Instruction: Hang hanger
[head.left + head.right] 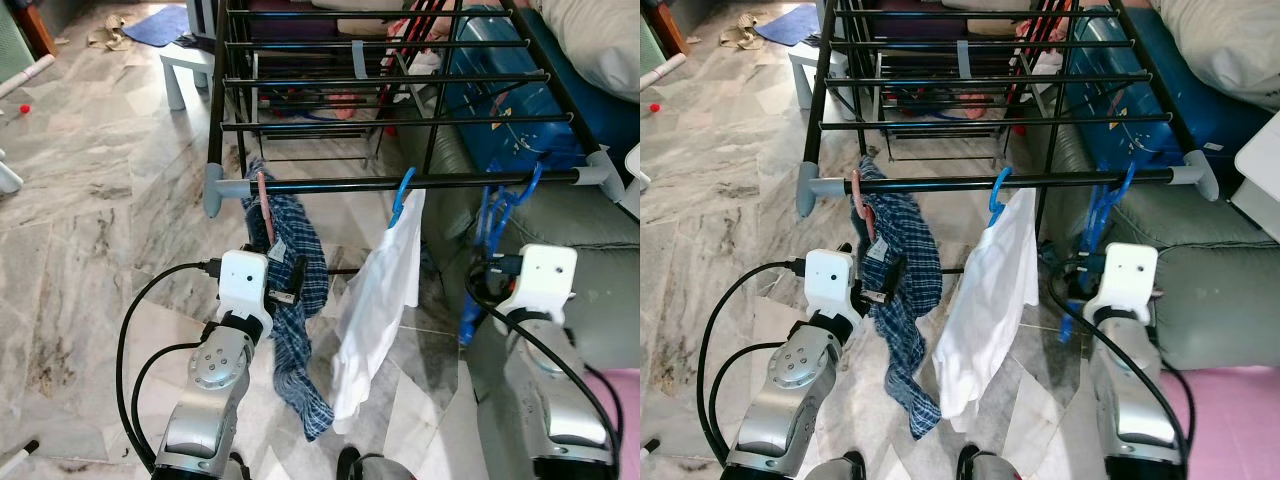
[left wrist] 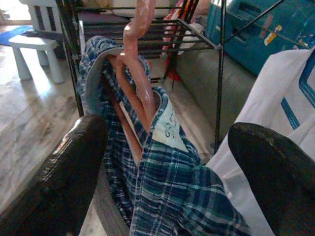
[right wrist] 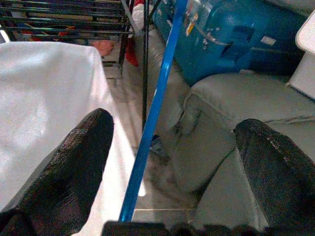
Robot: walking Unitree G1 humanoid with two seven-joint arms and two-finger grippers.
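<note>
Hanger of pink plastic [image 1: 263, 205], carrying a blue-and-green plaid shirt [image 1: 290, 300], hangs by its hook from the near black rail [image 1: 330, 186] of the black metal drying rack [image 1: 215, 110]. Nearest the camera, the left gripper [image 1: 288, 282] sits against the shirt just below that rail; in the left wrist view its two black fingers [image 2: 59, 182] stand apart on either side of the collar, released, with the hanger's pink neck between them and untouched.

The right gripper [image 3: 172, 162] is likewise spread and empty. A blue plastic bar [image 3: 152, 108], probably part of the blue hanger [image 1: 497, 215] hooked at the rail's far right end, runs between its fingers without contact.

Between the two arms a white shirt [image 1: 375, 300] hangs on a second blue hanger [image 1: 402, 195].

Judged from this, the hanging step looks complete for the pink hanger; the next move calls for drawing the left gripper back without snagging the cloth.

The pink hook is in plain view where it meets the rail, since the fabric hangs below it. The middle of the right-hand blue hanger is hidden behind the right wrist. Beyond the rack, a grey-green sofa [image 1: 600, 290], a blue case [image 1: 510, 90] and a small white stool [image 1: 185, 65] are cut off by the rails or the frame.
</note>
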